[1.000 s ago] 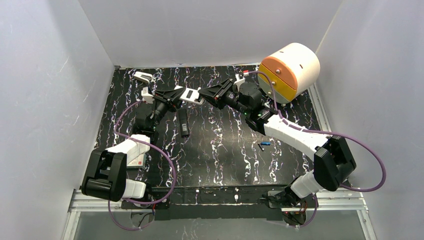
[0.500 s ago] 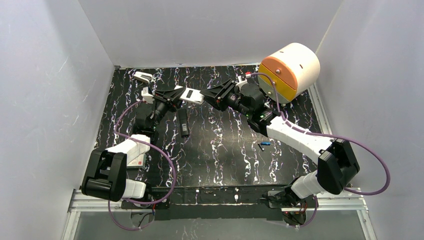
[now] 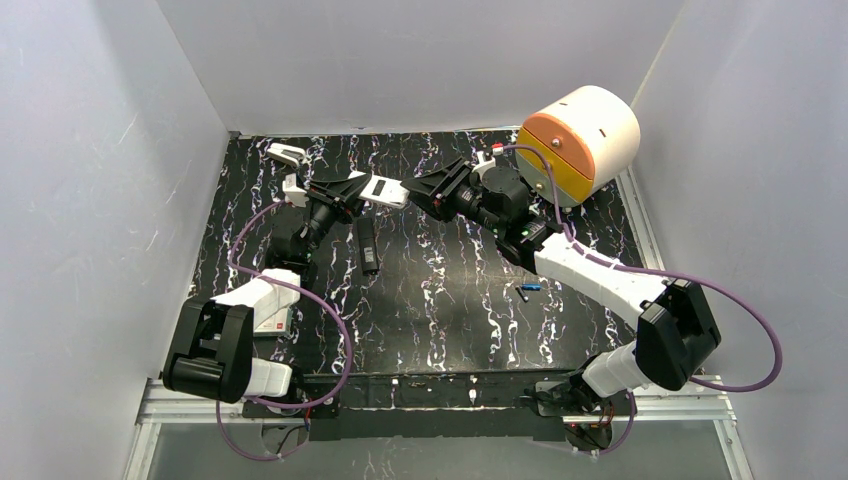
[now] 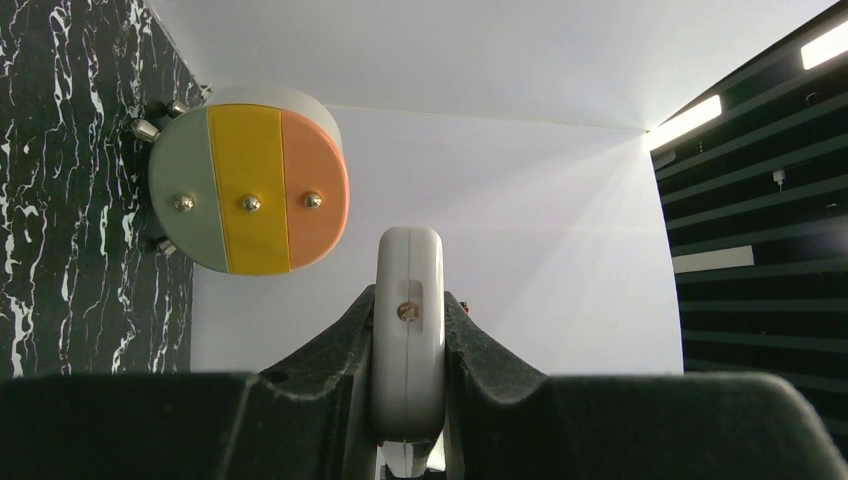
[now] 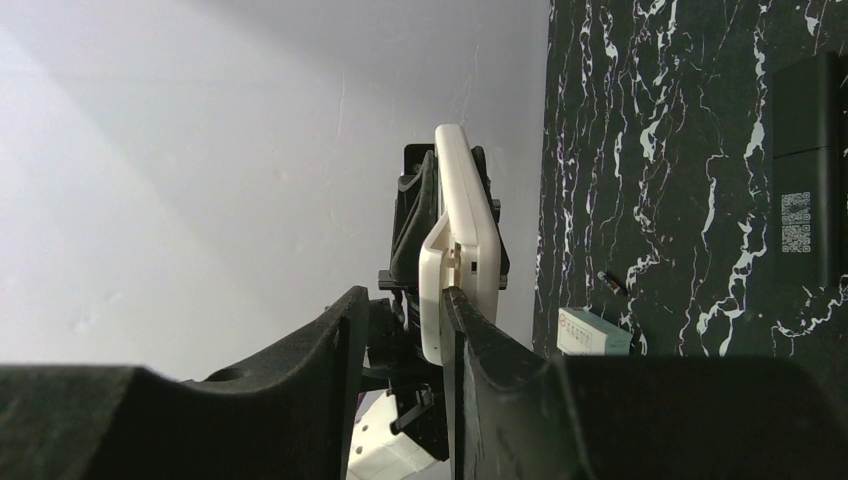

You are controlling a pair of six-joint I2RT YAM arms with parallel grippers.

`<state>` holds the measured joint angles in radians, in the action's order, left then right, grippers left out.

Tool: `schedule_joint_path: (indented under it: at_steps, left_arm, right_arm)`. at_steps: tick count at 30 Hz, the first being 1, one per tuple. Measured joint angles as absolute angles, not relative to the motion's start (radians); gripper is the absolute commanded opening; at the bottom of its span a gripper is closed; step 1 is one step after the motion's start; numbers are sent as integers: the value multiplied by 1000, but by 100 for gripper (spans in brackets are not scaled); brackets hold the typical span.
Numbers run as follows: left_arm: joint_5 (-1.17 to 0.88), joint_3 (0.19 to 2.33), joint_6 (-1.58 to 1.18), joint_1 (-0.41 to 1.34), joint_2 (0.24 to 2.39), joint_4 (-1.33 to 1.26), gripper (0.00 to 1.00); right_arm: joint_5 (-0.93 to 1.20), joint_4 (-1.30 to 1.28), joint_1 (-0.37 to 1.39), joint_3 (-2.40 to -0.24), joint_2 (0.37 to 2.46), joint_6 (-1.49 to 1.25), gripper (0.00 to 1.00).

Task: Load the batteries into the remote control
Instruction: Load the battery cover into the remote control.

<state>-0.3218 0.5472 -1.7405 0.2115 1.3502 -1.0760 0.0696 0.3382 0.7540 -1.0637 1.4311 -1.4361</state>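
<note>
White remote [image 4: 408, 265] clamped in left end effector [image 4: 408, 320], right end effector [image 5: 403, 310] parted loosely around its end

No wording is resolving well enough to be read in any view. A black oblong unit [image 5: 808, 170] lying on the tabletop [image 5: 680, 120] is carrying a square QR code with lines of fine print under it, too small to make out. A small white box [image 5: 594, 333] is showing red lettering, blurred beyond reading.
</note>
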Motion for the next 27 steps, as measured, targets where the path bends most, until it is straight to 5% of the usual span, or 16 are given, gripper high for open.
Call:
schedule_joint_path:
  at_steps: [12, 27]
  left_arm:
    - [-321, 547, -1751, 212, 1350, -1076, 0]
    - [-314, 521, -1845, 212, 1353, -1074, 0]
  right_arm:
    - [71, 250, 754, -1124, 1461, -1425, 31]
    - [72, 125, 761, -1209, 1472, -1392, 45]
